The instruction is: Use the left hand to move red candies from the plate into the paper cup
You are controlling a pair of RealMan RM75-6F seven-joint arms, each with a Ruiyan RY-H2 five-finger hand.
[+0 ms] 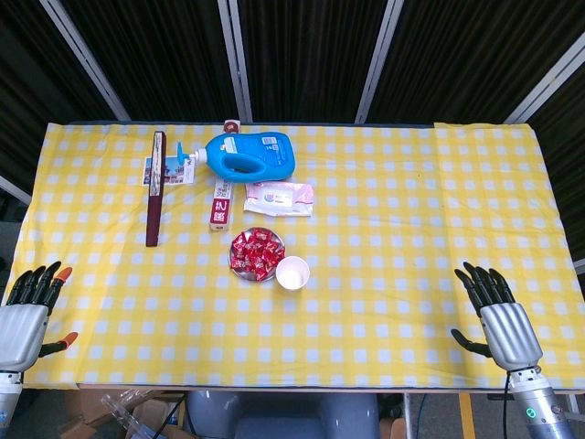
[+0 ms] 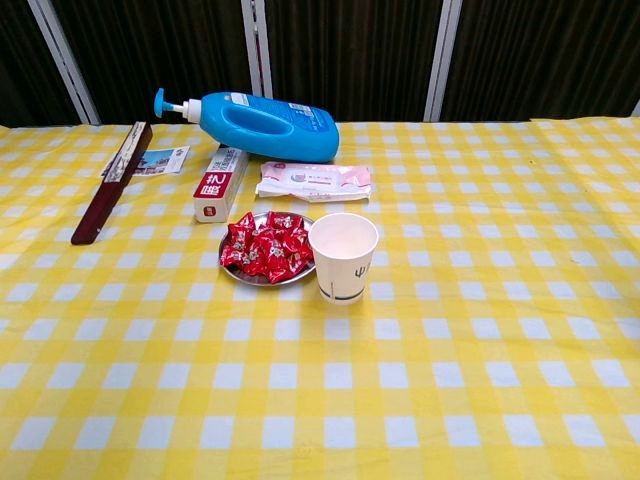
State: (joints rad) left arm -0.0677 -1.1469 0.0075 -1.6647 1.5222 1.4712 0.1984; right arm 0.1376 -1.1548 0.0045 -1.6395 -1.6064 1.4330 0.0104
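A small metal plate [image 1: 236, 265] [image 2: 240, 275] heaped with several red wrapped candies [image 1: 256, 251] [image 2: 265, 248] sits at the table's middle. A white paper cup [image 1: 292, 273] [image 2: 343, 257] stands upright just to its right, touching or nearly touching the plate. My left hand [image 1: 26, 311] is open at the near left table edge, fingers spread, far from the plate. My right hand [image 1: 498, 311] is open at the near right edge, holding nothing. The chest view shows neither hand.
Behind the plate lie a blue detergent bottle [image 1: 249, 155] [image 2: 255, 125], a pink wipes pack [image 1: 279, 197] [image 2: 315, 180], a red-and-white toothpaste box [image 1: 219, 206] [image 2: 218, 185], a dark red folded fan [image 1: 156, 187] [image 2: 112, 195] and a leaflet [image 1: 169, 170] [image 2: 160, 160]. A yellow checked cloth [image 1: 402, 238] covers the table.
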